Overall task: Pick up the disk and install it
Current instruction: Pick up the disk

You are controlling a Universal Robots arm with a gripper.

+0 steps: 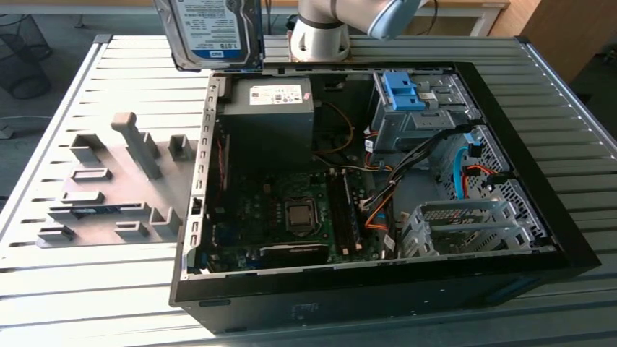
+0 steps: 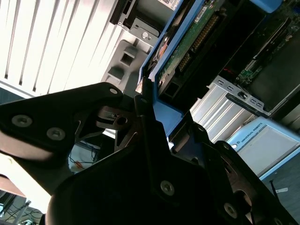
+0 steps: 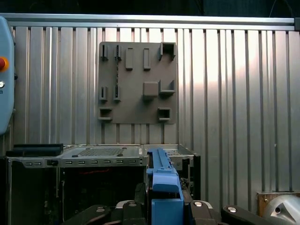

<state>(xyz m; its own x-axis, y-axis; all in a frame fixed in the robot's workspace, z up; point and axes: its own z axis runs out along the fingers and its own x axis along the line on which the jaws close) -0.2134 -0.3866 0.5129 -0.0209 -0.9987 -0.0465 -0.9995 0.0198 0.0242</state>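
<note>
One disk [image 1: 214, 32] hangs upright in the air over the far edge of the open computer case [image 1: 386, 296], toward the exterior view's left. I see the gripper [image 2: 161, 119] clamped on its blue carrier frame [image 3: 164, 199]. I judge the disk rigid, fairly heavy for its size and sensitive to shock. The plastic frame edges are the place to hold, not the bare green circuit board [image 2: 187, 47]. Its silver metal body carries a blue-and-white label, turned toward the exterior camera.
</note>
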